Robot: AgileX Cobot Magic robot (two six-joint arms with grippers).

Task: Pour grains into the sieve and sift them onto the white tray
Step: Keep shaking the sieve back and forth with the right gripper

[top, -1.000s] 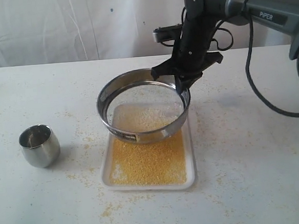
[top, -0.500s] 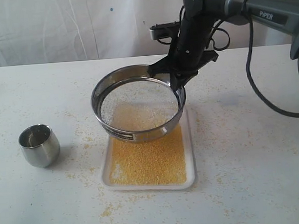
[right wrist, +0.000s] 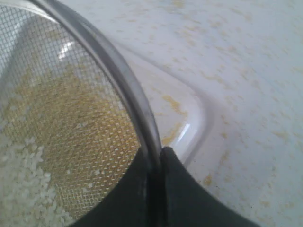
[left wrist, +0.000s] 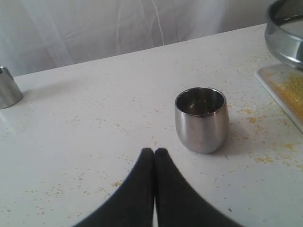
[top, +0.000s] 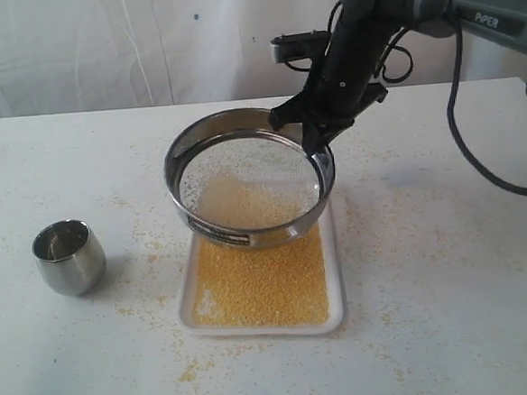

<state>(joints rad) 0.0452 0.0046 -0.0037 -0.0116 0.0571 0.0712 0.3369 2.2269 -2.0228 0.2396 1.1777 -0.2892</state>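
Observation:
The steel sieve (top: 252, 234) hangs tilted above the far half of the white tray (top: 337, 312). My right gripper (top: 314, 142) is shut on the sieve's far right rim (right wrist: 127, 80). Yellowish grains (top: 261, 288) cover the tray's floor, and pale coarser bits (right wrist: 23, 189) lie on the mesh (right wrist: 71, 123) inside the sieve. The tray's corner (right wrist: 196, 118) shows beneath the rim. My left gripper (left wrist: 154, 152) is shut on nothing, well above the table, a short way from the small steel cup (left wrist: 201, 119).
The small rounded steel cup (top: 67, 256) stands empty left of the tray. Spilled grains (top: 190, 373) dot the table around the tray. Another steel object (left wrist: 8, 88) sits at the edge of the left wrist view. A black cable (top: 478, 164) trails at the right.
The sieve, held by my right gripper, swung left and lifted slightly, then came back a little to the right. The cup and tray stayed put.

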